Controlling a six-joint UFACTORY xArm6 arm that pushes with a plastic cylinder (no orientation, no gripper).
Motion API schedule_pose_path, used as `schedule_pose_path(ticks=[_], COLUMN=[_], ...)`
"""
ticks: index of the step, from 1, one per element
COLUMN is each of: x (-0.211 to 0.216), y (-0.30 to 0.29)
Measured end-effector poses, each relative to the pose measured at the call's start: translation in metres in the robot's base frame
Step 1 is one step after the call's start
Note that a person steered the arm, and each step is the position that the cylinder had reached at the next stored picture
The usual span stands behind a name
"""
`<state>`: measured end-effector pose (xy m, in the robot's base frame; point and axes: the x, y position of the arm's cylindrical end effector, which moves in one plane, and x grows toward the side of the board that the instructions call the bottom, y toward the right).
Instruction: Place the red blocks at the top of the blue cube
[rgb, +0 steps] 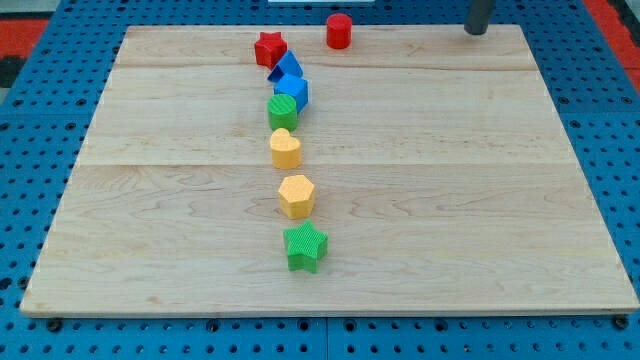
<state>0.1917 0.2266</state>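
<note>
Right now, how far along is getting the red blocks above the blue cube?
Mostly done: the red star sits just above the blue cube and the blue block beside it. In hand: nothing; my tip stands far to the view's right. Left: the red cylinder is at the top edge, slightly right.

The rod (479, 17) is cut off by the view's top edge — only its lower stub shows. The blue block (286, 67) is partly hidden behind the blue cube (292, 91) — shape unclear.

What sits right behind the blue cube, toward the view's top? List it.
Another blue block touches the blue cube; beyond it, the red star. Its covered lower edge stays hidden.
</note>
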Motion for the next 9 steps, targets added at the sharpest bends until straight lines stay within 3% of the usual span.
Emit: schedule_pose_path(ticks=[2,5,9], x=[0.001,0.001,0.001], y=[-0.011,-0.186,-0.213])
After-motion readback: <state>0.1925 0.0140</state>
